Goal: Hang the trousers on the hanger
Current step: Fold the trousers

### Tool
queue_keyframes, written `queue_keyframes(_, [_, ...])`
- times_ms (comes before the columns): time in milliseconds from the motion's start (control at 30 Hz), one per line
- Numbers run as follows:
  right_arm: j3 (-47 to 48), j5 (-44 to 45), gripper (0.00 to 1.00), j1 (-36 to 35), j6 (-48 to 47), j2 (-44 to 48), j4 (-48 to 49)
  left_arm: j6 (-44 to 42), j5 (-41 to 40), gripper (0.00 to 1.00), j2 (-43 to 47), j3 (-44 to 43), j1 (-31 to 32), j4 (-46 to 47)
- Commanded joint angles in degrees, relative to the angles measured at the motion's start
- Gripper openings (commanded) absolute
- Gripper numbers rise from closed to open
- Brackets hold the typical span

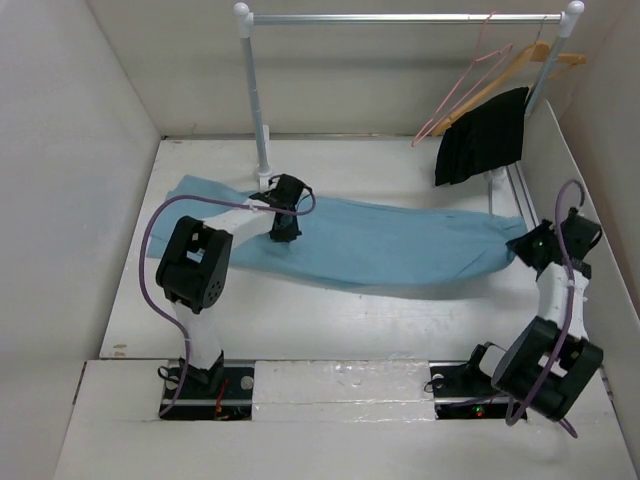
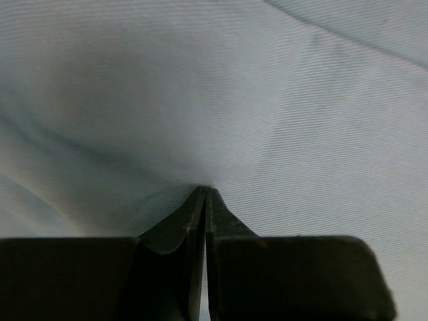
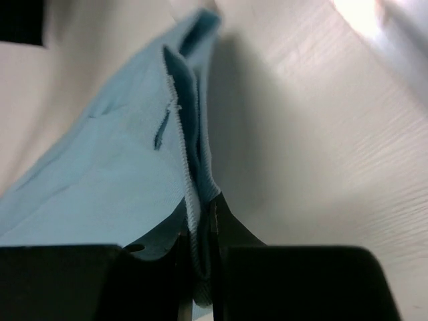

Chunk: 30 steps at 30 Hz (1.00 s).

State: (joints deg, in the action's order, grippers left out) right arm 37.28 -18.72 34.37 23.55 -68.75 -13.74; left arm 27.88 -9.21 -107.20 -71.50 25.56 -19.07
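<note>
The light blue trousers point(image 1: 400, 250) stretch across the table from far left to right, their right end lifted off it. My left gripper point(image 1: 286, 232) points down onto their left part. In the left wrist view its jaws point(image 2: 204, 194) are shut, with the cloth point(image 2: 267, 100) puckering into the tips. My right gripper point(image 1: 527, 247) holds the right end. In the right wrist view it point(image 3: 200, 206) is shut on a ribbed, folded edge of the trousers point(image 3: 100, 174). A pink wire hanger point(image 1: 462, 85) hangs empty on the rail point(image 1: 400, 17) at the back right.
A wooden hanger point(image 1: 545, 55) on the same rail carries a black garment point(image 1: 483, 137). The rail's left post point(image 1: 258, 100) stands just behind the trousers' left end. White walls close in the table on the left, back and right.
</note>
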Motion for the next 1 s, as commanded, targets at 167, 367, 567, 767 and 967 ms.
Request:
queue_keyframes(167, [27.03,9.75,0.0,-3.25,-12.03,10.39,-13.59,-1.42,6.55,0.0,-3.71,0.14,13.34,-3.86])
queue_keyframes(367, [34.79,14.05,0.0,-10.45,-16.51,14.17,-21.59,0.42,20.16,0.0,-11.87,-10.74,22.94,-6.06])
queue_keyframes(567, [37.25,12.67,0.0,-18.79,-18.89,16.11,-23.18,2.6,19.58,0.0,-17.78,-26.4,29.37,-13.62])
queue_keyframes(767, [38.57,5.53,0.0,-29.16,-15.57,14.26,-19.05,7.19,16.69,0.02,-0.18,-20.26,16.47,-9.67])
queue_keyframes(967, [42.17,12.91,0.0,-53.41,-9.33,5.66,-11.94,5.17,9.83,0.09,19.88,-17.62,1.53,-11.78])
